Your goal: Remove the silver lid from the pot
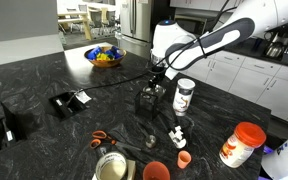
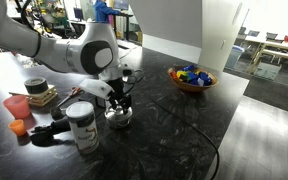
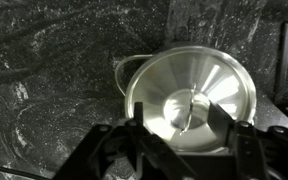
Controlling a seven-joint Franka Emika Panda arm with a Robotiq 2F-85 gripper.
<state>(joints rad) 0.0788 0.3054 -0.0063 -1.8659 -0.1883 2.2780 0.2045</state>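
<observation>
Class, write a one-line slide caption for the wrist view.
Open pincer poised over the lid, which sits on the pot on a dark marbled counter.

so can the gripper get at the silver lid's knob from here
Probably yes: the gripper is open directly above the silver lid on the pot, and nothing covers the knob.

Ext cams on adjacent sides of counter; wrist cam overhead
</observation>
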